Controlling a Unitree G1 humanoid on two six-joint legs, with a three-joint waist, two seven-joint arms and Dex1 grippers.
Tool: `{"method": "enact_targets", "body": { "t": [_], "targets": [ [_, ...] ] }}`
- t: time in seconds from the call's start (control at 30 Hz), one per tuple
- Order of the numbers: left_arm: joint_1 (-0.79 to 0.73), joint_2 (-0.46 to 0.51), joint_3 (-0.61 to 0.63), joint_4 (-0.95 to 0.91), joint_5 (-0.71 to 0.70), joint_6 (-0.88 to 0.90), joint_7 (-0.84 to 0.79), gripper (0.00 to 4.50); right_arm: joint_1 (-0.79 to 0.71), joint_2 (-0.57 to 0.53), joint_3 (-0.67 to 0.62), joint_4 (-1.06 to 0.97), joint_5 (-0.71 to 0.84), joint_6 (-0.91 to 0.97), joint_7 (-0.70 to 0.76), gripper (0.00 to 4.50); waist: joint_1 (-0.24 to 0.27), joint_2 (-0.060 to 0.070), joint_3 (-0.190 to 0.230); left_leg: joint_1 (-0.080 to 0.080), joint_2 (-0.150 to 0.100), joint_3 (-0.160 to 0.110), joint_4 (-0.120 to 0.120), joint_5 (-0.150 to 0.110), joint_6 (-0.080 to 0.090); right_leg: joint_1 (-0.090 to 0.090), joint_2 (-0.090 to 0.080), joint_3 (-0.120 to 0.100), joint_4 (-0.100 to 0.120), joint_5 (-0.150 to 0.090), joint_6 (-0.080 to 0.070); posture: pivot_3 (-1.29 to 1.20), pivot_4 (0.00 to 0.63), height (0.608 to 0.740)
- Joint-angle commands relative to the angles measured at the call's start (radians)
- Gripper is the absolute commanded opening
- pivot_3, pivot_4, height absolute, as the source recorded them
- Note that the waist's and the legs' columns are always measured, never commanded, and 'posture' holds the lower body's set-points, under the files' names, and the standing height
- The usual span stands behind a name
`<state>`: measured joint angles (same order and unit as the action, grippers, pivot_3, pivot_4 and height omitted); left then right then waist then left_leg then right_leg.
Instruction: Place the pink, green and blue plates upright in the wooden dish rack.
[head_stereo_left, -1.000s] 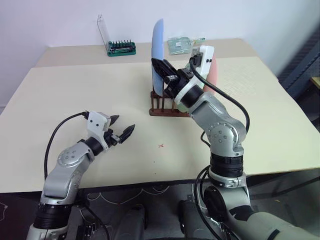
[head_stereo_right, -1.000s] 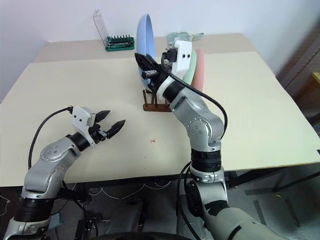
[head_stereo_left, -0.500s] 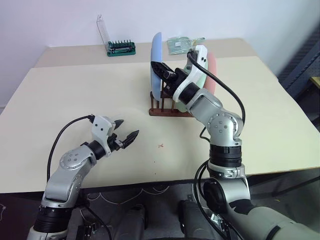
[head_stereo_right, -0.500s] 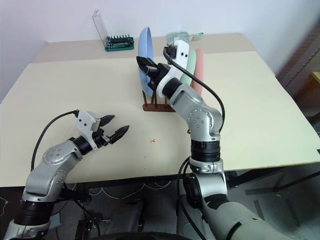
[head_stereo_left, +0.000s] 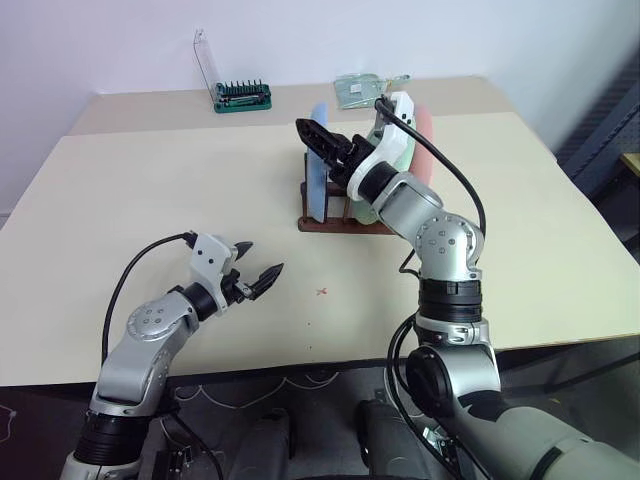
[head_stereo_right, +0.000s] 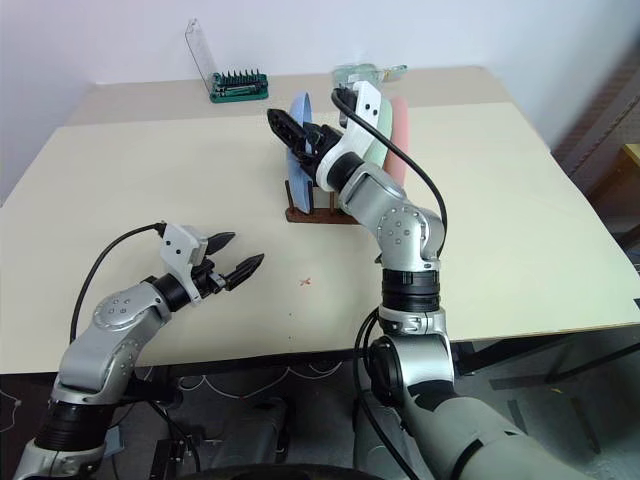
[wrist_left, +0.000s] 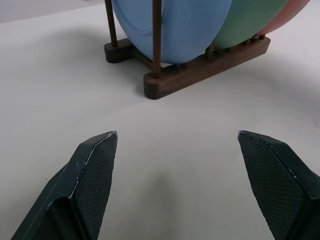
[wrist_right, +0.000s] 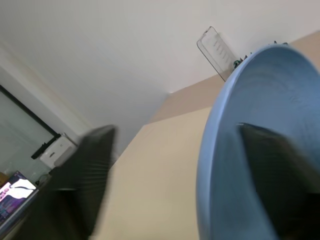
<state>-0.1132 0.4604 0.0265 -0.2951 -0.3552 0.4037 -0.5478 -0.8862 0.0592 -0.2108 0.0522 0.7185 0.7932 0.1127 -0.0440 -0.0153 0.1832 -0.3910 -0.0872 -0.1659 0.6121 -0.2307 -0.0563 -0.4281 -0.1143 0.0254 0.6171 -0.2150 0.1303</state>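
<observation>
Three round matte plates stand upright in the small dark reddish-brown wooden dish rack (head_stereo_left: 340, 222) in the left eye view: the light blue plate (head_stereo_left: 318, 165) at the rack's left end, the pale mint green plate (head_stereo_left: 392, 160) next, the salmon pink plate (head_stereo_left: 424, 135) at the right. The right gripper (head_stereo_left: 318, 140) sits at the blue plate's top edge with its black fingers spread, one on each side of the rim. The left gripper (head_stereo_left: 258, 263) hovers above the beige table (head_stereo_left: 150, 200), well apart from the rack, fingers spread and holding nothing. In the left wrist view the blue plate (wrist_left: 175, 25) sits between thin pegs, the green plate (wrist_left: 250, 20) behind it. In the right wrist view the blue plate's rim (wrist_right: 215, 150) runs between two parted dark fingers (wrist_right: 85, 170).
</observation>
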Motion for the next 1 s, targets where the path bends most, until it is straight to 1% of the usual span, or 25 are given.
{"method": "enact_targets", "body": {
  "t": [0.03, 0.2, 0.3, 0.37, 0.4, 0.47, 0.6, 0.63, 0.67, 0.7, 0.8, 0.87, 0.93, 1.0],
  "targets": [
    [-0.009, -0.004, 0.007, -0.015, 0.007, -0.026, -0.004, 3.96, -0.034, -0.042, 0.068, -0.069, -0.054, -0.055, 0.052, 4.48, 0.0, 0.0, 0.0, 0.0, 0.0, 0.0, 0.0, 0.0, 0.0, 0.0, 0.0, 0.0, 0.0, 0.0, 0.0, 0.0, 0.15, 0.74],
    [-0.009, -0.01, 0.006, -0.014, 0.009, -0.028, -0.007, 3.96, -0.039, -0.165, 0.202, -0.145, -0.206, -0.158, 0.15, 4.48, 0.0, 0.0, 0.0, 0.0, 0.0, 0.0, 0.0, 0.0, 0.0, 0.0, 0.0, 0.0, 0.0, 0.0, 0.0, 0.0, 0.15, 0.74],
    [-0.01, -0.014, 0.003, -0.012, 0.012, -0.029, -0.009, 3.96, -0.034, -0.26, 0.242, -0.2, -0.281, -0.207, 0.203, 4.48, 0.001, 0.0, 0.0, 0.0, 0.0, 0.0, 0.0, 0.0, 0.0, 0.0, 0.0, 0.0, 0.0, 0.0, 0.0, 0.0, 0.15, 0.74],
    [-0.011, -0.017, 0.0, -0.012, 0.013, -0.029, -0.011, 3.96, -0.019, -0.326, 0.233, -0.251, -0.295, -0.219, 0.241, 4.48, 0.003, 0.0, 0.0, 0.0, 0.0, 0.0, 0.0, 0.0, 0.0, 0.0, 0.0, 0.0, -0.001, 0.0, 0.0, 0.0, 0.15, 0.74],
    [-0.012, -0.018, -0.003, -0.012, 0.014, -0.029, -0.012, 3.96, -0.007, -0.357, 0.214, -0.278, -0.284, -0.209, 0.258, 4.24, 0.004, 0.0, 0.0, -0.001, 0.0, 0.0, 0.001, 0.0, 0.0, 0.0, 0.0, 0.0, -0.001, 0.0, 0.0, 0.0, 0.15, 0.74],
    [-0.014, -0.018, -0.009, -0.009, 0.017, -0.031, -0.02, 3.96, 0.034, -0.439, 0.184, -0.346, -0.251, -0.183, 0.322, 3.58, 0.006, 0.0, 0.0, -0.001, 0.0, 0.0, 0.001, 0.0, 0.001, 0.001, 0.0, 0.0, -0.002, 0.0, 0.0, 0.0, 0.15, 0.74],
    [-0.026, -0.018, -0.045, 0.009, 0.031, -0.05, -0.055, 3.96, 0.167, -0.659, 0.15, -0.437, -0.252, -0.149, 0.461, 1.48, 0.024, 0.0, 0.0, -0.001, 0.0, 0.001, 0.001, -0.001, 0.002, 0.003, -0.001, -0.001, -0.004, 0.0, 0.0, 0.0, 0.15, 0.74],
    [-0.032, -0.019, -0.056, 0.018, 0.036, -0.059, -0.066, 3.96, 0.201, -0.709, 0.142, -0.449, -0.259, -0.149, 0.488, 1.02, 0.027, 0.0, 0.0, -0.001, 0.0, 0.001, 0.001, -0.001, 0.002, 0.003, -0.001, -0.001, -0.004, 0.0, 0.0, 0.0, 0.15, 0.74],
    [-0.038, -0.021, -0.066, 0.029, 0.038, -0.069, -0.078, 3.96, 0.235, -0.755, 0.135, -0.461, -0.259, -0.144, 0.514, 0.43, 0.029, 0.0, 0.0, -0.001, 0.0, 0.002, 0.002, -0.002, 0.003, 0.003, -0.002, -0.001, -0.004, 0.0, 0.0, 0.0, 0.15, 0.74],
    [-0.042, -0.023, -0.072, 0.036, 0.039, -0.075, -0.085, 3.96, 0.256, -0.782, 0.13, -0.469, -0.257, -0.141, 0.53, 0.03, 0.028, 0.0, 0.0, -0.001, 0.0, 0.003, 0.002, -0.002, 0.003, 0.003, -0.002, 0.0, -0.004, 0.0, 0.001, 0.0, 0.15, 0.74],
    [-0.057, -0.033, -0.091, 0.053, 0.043, -0.095, -0.111, 3.96, 0.334, -0.87, 0.131, -0.505, -0.269, -0.144, 0.588, 0.03, 0.029, 0.0, 0.001, 0.0, 0.0, 0.004, 0.002, -0.002, 0.003, 0.003, -0.002, 0.0, -0.005, 0.0, 0.001, 0.0, 0.15, 0.74],
    [-0.077, -0.04, -0.11, 0.068, 0.046, -0.115, -0.137, 3.96, 0.395, -0.937, 0.151, -0.509, -0.348, -0.169, 0.588, 0.03, 0.033, 0.0, 0.0, -0.001, 0.0, 0.004, 0.002, -0.002, 0.003, 0.003, -0.002, 0.0, -0.005, 0.0, 0.001, 0.0, 0.15, 0.74],
    [-0.096, -0.038, -0.134, 0.08, 0.053, -0.129, -0.167, 3.96, 0.419, -0.964, 0.176, -0.492, -0.415, -0.186, 0.566, 0.03, 0.035, 0.0, 0.001, -0.001, 0.0, 0.004, 0.003, -0.002, 0.004, 0.003, -0.003, 0.0, -0.005, -0.001, 0.001, 0.0, 0.15, 0.74],
    [-0.105, -0.04, -0.147, 0.083, 0.057, -0.138, -0.181, 3.96, 0.426, -0.964, 0.192, -0.481, -0.445, -0.194, 0.561, 0.03, 0.032, 0.0, 0.001, -0.001, 0.0, 0.005, 0.003, -0.002, 0.004, 0.003, -0.003, 0.0, -0.005, -0.001, 0.001, 0.0, 0.15, 0.74]
  ]
}}
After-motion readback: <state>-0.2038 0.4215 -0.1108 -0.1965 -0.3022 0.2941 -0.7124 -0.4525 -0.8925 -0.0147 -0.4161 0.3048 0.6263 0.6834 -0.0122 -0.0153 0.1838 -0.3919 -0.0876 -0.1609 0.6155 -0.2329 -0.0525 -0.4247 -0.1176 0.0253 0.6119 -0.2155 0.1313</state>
